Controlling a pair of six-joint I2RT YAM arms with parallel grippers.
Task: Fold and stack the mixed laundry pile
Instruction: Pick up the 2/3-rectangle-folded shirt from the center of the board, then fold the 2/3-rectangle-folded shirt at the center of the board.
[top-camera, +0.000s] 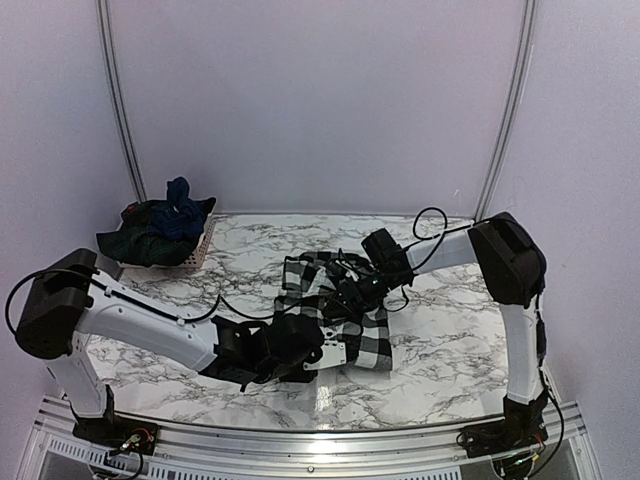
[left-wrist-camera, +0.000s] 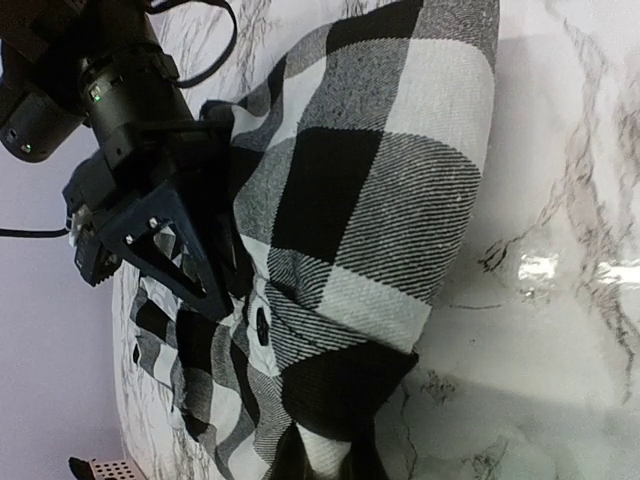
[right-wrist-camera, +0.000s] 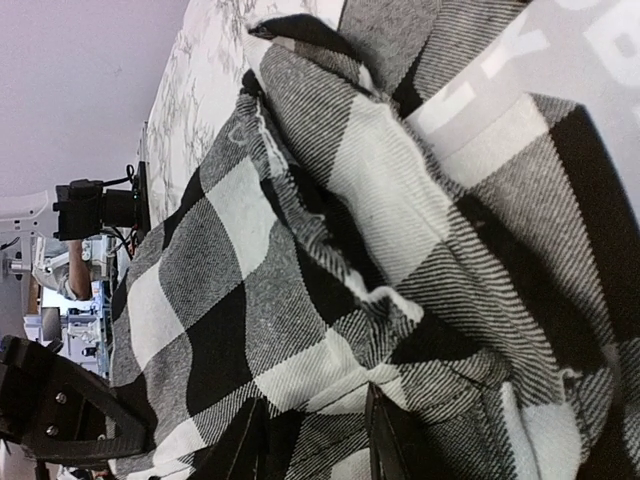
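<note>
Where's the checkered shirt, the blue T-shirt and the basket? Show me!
checkered shirt (top-camera: 372, 340): top view, on its near right corner.
blue T-shirt (top-camera: 182, 208): top view, on its bunched-up top.
basket (top-camera: 201, 250): top view, on its holey side wall.

A white marble-patterned tabletop (top-camera: 460, 340) with grey veins spreads under and around the left claw (top-camera: 340, 355). Well off to that claw's far left stands a pinkish perforated basket (top-camera: 203, 248) (only one side shows). A metal rail (top-camera: 330, 447) runs along the table edge on the claw's near side.
</note>
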